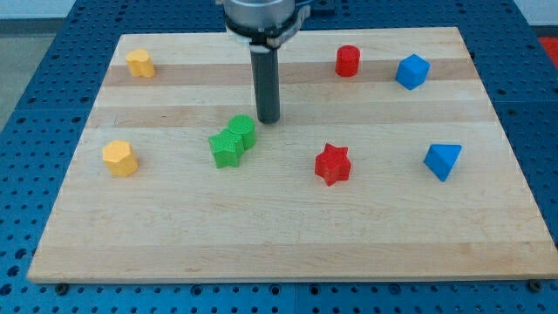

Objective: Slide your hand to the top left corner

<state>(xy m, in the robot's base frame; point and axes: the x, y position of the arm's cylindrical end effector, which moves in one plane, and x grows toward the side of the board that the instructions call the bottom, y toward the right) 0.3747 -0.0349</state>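
The wooden board [288, 235] is lying flat, and its front part, near the view's bottom, is bare wood.

A bit further back, a row of blocks is sitting across the middle. A yellow block [120, 158] is sitting at the view's left. A red star [332, 164] is sitting right of the middle. A blue triangle block [443, 160] is sitting at the view's right.

Two green blocks are touching each other. The green star [226, 148] is sitting in front, and the green round block [242, 131] is sitting just behind it.

My tip [268, 120] is resting on the board just to the right of the green round block. It is very near it, but I cannot tell if it is touching. The rod is only a stick, so it is holding nothing.

Far back, a yellow block [140, 63] is sitting near the top left corner, well away from my tip. A red round block [348, 61] and a blue cube [412, 71] are sitting near the top right.
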